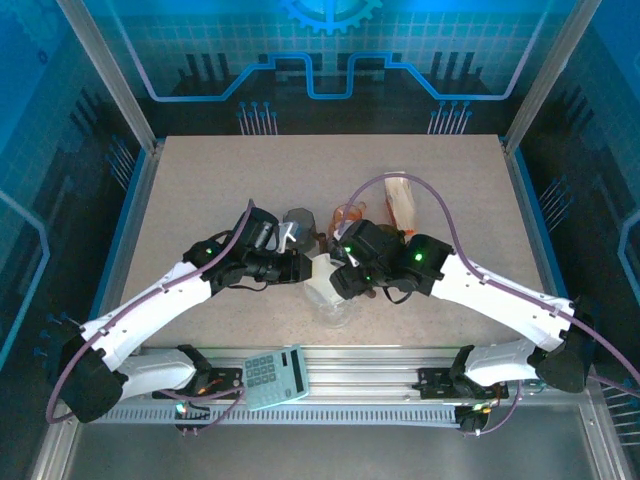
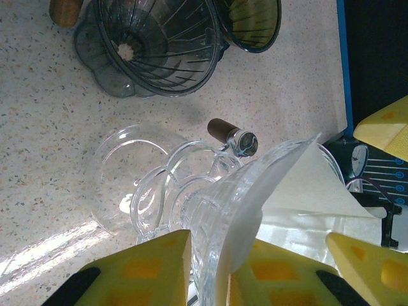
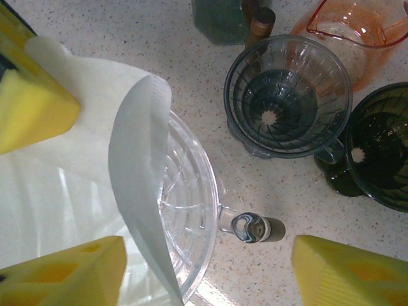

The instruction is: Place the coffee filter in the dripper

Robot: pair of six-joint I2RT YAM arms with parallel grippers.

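Note:
The clear glass dripper [image 2: 207, 204] is raised above the table's centre [image 1: 327, 295], its brown-tipped handle [image 3: 258, 228] pointing away. The white paper coffee filter [image 3: 134, 166] sits inside its cone, and one flap stands above the rim [image 2: 306, 185]. My left gripper [image 2: 220, 242] is partly open around the dripper's wall and the filter's edge. My right gripper [image 3: 204, 274] is open and straddles the opposite wall [image 1: 345, 285]. One of its fingers [image 3: 57, 271] is inside the filter. The other one [image 3: 350, 274] is outside, past the handle.
A grey dripper [image 3: 287, 95], a dark green one [image 3: 382, 153] and an orange one [image 3: 357, 38] stand close behind. A beige pack [image 1: 405, 200] lies further back on the table. A calculator [image 1: 275, 378] rests on the front rail.

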